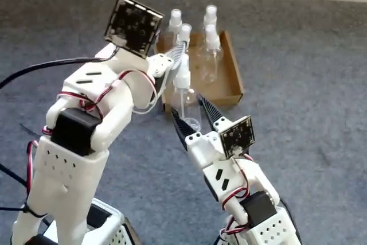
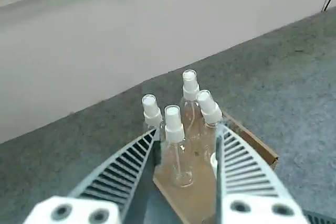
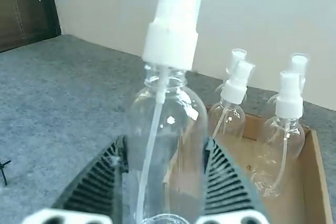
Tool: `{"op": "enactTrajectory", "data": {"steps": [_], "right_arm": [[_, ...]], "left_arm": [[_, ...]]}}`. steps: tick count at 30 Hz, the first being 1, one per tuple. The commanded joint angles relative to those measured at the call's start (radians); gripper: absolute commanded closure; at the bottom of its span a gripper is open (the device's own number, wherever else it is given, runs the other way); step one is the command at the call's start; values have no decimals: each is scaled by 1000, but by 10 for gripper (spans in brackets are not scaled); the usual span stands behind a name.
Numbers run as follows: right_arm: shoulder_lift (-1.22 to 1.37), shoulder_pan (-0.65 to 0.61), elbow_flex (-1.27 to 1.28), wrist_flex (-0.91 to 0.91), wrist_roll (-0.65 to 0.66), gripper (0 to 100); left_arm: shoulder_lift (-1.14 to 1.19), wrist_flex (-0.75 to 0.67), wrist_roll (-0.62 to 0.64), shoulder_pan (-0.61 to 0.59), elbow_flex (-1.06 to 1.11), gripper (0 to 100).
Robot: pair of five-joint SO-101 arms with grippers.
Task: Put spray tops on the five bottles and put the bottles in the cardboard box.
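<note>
A clear bottle [image 1: 184, 94] [image 3: 173, 129] with a white spray top [image 1: 182, 76] [image 3: 172, 30] is held upright above the carpet, just outside the near left corner of the cardboard box [image 1: 235, 78] [image 3: 315, 182]. My right gripper [image 1: 188, 107] [image 3: 165, 145] is shut on this bottle's body from the near side. My left gripper [image 1: 175, 58] [image 2: 186, 129] hangs open just above and beside that spray top. Several capped bottles [image 1: 209, 55] [image 2: 176, 150] [image 3: 278, 145] stand upright inside the box [image 2: 262, 150].
Grey carpet [image 1: 298, 32] stretches around the box, with free room to its right and front. The left arm's bulky white body [image 1: 86, 124] and its cables take up the left side. A pale wall [image 2: 131, 35] rises behind the box.
</note>
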Motion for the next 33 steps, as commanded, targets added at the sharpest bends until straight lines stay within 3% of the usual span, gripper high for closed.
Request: {"op": "enactTrajectory", "data": {"steps": [1,6,16,33], "right_arm": [[-12,16,-10,-28,0,995],[-12,16,-10,-28,0,995],[-12,15,-10,-28,-5,995],[-13,15,-13,108,-5,995]], "left_arm": [[1,9,-58,44,-12,843],[-51,143,-66,79,38,843],[-188,144,-66,108,237,843],[-177,101,-68,107,41,843]]}}
